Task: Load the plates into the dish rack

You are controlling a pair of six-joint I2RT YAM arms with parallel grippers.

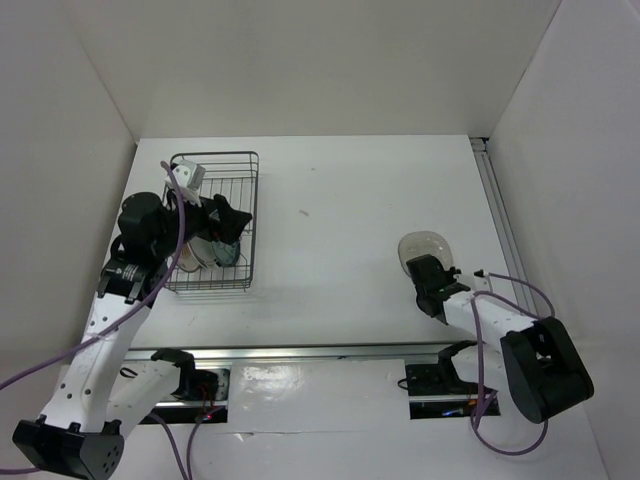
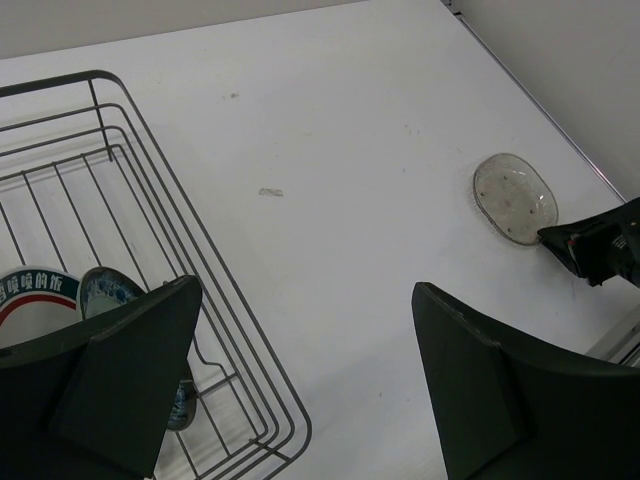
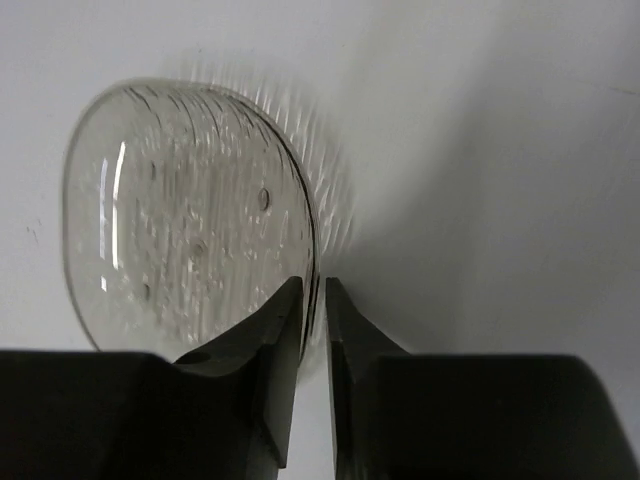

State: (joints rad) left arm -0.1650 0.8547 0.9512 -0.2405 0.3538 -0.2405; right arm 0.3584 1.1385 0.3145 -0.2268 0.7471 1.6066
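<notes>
- Right gripper: clamped on rim of one glass plate, at 6 o'clock.
- Left gripper: fingers apart.
- Dish rack: long axis 12-to-6; shows teal plate, green-rimmed plate.

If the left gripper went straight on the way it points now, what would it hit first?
Probably the far wall; the left gripper is open and points nearly level, high over the table. The glass plate lies well off its line. Depth is unclear.
</notes>
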